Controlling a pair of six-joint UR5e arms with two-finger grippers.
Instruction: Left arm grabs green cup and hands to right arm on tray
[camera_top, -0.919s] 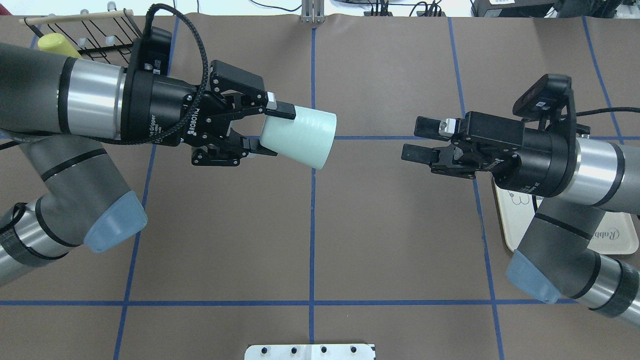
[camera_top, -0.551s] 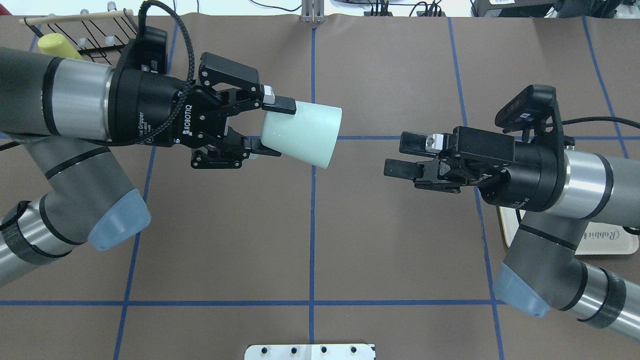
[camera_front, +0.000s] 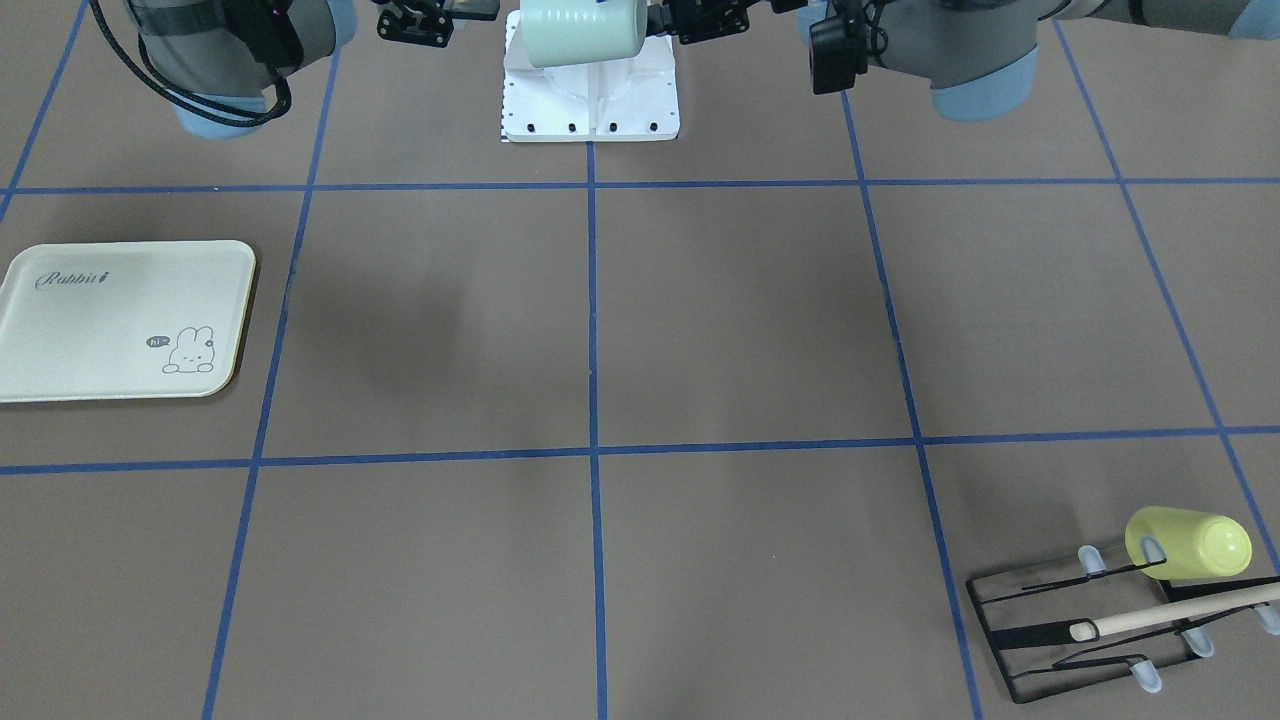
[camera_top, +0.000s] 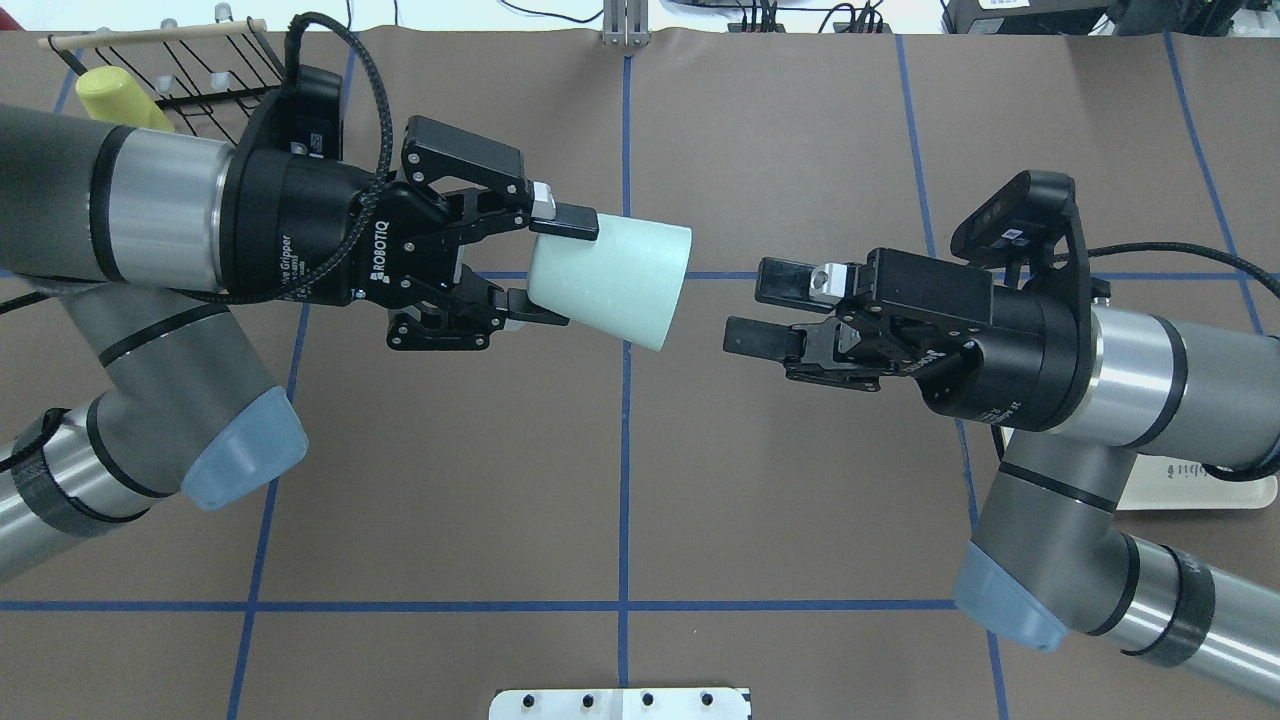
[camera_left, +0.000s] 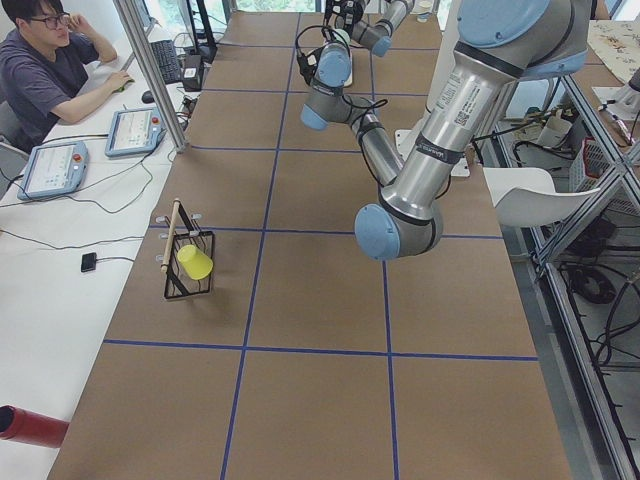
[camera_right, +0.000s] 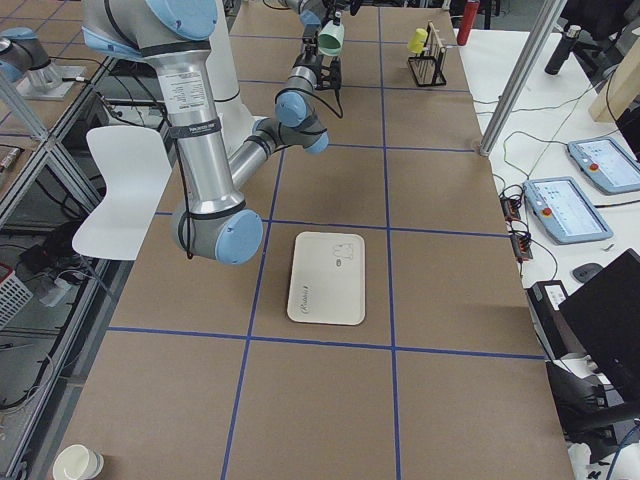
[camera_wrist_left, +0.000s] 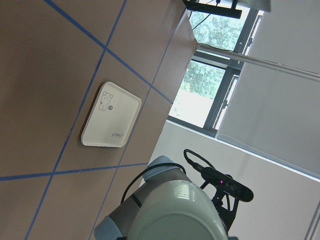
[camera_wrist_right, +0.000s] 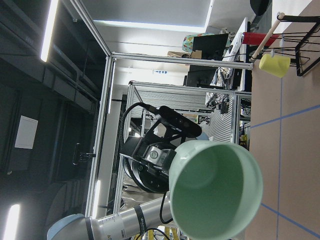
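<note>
Because the black two-finger left gripper (camera_top: 560, 270) pinches the pale mint-green plastic cup (camera_top: 620, 285) by its base, sideways above the brown table (camera_top: 800, 500), its rim faces the spread jaws of the black right gripper (camera_top: 750, 305).

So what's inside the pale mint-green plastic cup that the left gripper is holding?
Nothing shows inside the pale mint-green plastic cup: the right wrist view looks into its open mouth at bare walls. The deepest part is shaded.
</note>
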